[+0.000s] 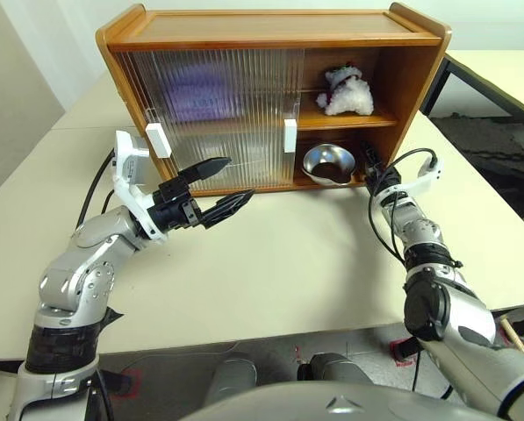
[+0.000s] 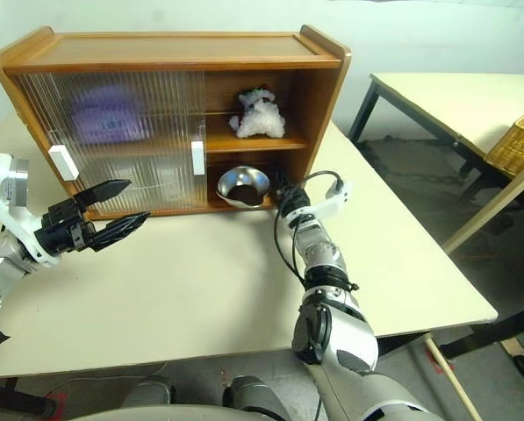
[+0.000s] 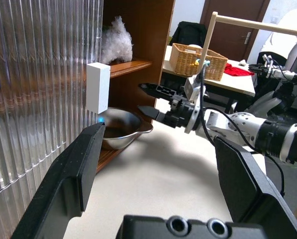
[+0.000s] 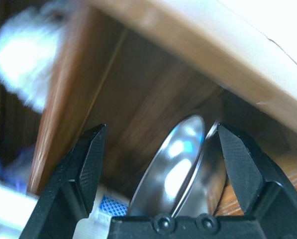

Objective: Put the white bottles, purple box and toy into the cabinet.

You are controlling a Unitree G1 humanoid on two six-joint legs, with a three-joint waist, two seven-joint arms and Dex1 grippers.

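**Toy and purple box in, bottles not visible, both claws empty**

We see the cabinet (image 1: 270,39) at upper centre of the head view, honey-brown wood with two shelves and a flat top. Its ribbed translucent doors (image 1: 213,114) cover the left part and the right bay stands open. The white block handles (image 1: 158,139) are hard and square-edged.

Progress as we judge it: the toy (image 1: 345,90) sits on the upper shelf in the open bay, upper right of centre, white and fluffy with a dark red bit on top. A purple blur behind the ribbed door, upper left (image 1: 196,95), looks to us like the purple box already on the upper shelf, though we cannot make out its shape. We cannot tell where the white bottles are; they may be behind the doors. The tabletop (image 1: 279,263), smooth and cream-coloured, has none of the task's things on it. So the job looks mostly or fully done, with perhaps the door to slide shut.

A shiny steel bowl (image 1: 328,164) sits on the lower shelf in the open bay, round and reflective.

The left gripper (image 1: 222,189), at centre left, has its two black tapered fingers spread apart and holds nothing, just in front of the doors. The right gripper (image 1: 368,167), right of centre, is at the edge of the lower shelf beside the bowl; in the right wrist view its textured fingers (image 4: 86,159) stand wide apart, with nothing clamped.
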